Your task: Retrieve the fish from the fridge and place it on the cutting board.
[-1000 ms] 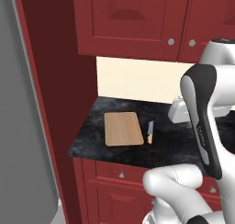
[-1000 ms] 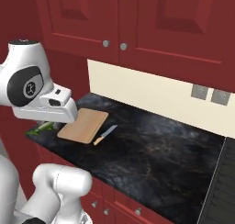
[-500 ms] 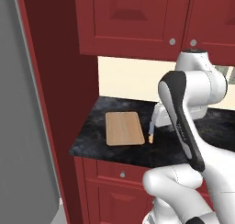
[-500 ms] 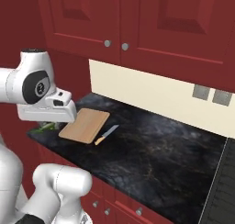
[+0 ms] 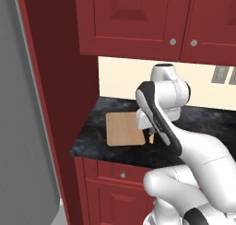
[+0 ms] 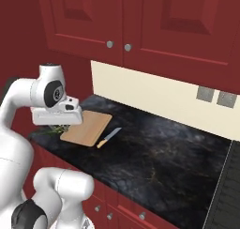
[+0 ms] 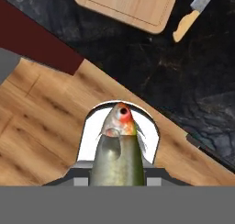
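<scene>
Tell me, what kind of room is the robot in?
It looks like a kitchen. There are red cabinets above a dark speckled countertop, with a wooden cutting board and a knife lying on it.

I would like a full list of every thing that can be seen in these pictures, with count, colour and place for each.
fish: one, grey-green with an orange-red head, held in the gripper above the floor beside the counter.
cutting board: one, light tan wood, flat on the left end of the countertop.
knife: one, pale yellow handle and grey blade, on the countertop just right of the board, apart from it.
countertop: one, dark speckled, under the upper cabinets.
cabinets: several, red, above and below the countertop.
outlets: two, grey, on the cream wall at the right.
fridge: one, grey, at the far left.
floor: wood planks.
gripper: one, shut on the fish.
</scene>
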You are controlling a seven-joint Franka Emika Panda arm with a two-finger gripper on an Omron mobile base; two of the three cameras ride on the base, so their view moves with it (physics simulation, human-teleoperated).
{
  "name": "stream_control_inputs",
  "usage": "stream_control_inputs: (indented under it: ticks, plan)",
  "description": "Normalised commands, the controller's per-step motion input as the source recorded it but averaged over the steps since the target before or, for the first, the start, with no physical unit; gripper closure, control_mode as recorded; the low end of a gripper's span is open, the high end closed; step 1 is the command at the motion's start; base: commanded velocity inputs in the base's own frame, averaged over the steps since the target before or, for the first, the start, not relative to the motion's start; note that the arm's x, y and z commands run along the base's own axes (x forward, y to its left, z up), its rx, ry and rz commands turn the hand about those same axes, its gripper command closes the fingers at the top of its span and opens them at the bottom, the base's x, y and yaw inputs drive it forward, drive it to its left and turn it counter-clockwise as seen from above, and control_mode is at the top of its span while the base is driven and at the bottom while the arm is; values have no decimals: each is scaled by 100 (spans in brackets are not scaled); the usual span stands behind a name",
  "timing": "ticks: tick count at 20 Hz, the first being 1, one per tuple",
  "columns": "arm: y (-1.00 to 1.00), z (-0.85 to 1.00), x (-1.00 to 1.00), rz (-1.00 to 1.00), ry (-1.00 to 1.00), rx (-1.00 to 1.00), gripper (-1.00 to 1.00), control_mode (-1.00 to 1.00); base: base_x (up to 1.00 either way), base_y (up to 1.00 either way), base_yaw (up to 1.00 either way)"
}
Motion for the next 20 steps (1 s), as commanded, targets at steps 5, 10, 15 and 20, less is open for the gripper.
stream_control_inputs:
  ticks: [5,10,15,20]
  plan:
    - [0,-37,73,4,0,0,100,-100,0,0,0]
    - [0,-52,72,2,0,0,100,-100,0,0,0]
    - [0,-56,54,0,-3,0,100,-100,0,0,0]
    - [0,-42,51,0,-10,0,100,-100,0,0,0]
